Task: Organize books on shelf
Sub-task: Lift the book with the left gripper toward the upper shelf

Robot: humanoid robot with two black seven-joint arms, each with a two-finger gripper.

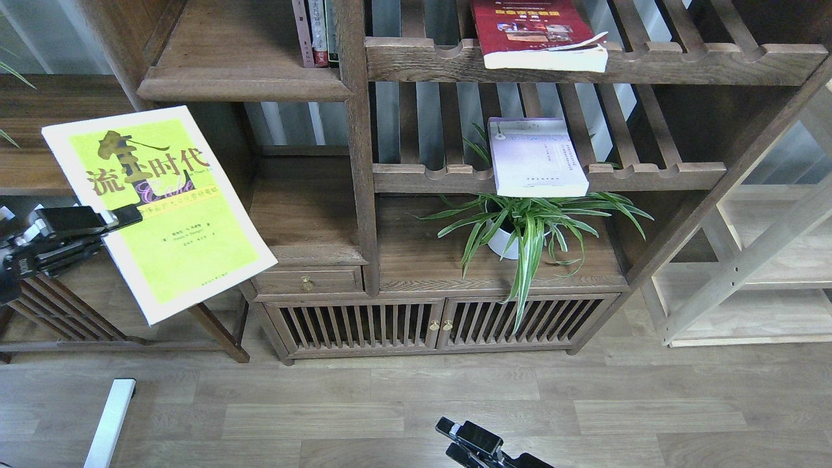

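Yellow-green paperback [166, 208] is pinched at its left edge by the left gripper [120, 218], left of and below the shelf [244, 84], so it could sag and slip.

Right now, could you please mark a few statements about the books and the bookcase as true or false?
1. The left gripper holds the yellow-green book. True.
2. The red book lies on the floor. False: it rests on the upper slatted rack.
3. The lavender-white book lies on the slatted rack above the potted plant. True.
4. The solid shelf is full of flat books. False: only upright spines stand at its right end.
5. The drawer is open. False: it is shut.
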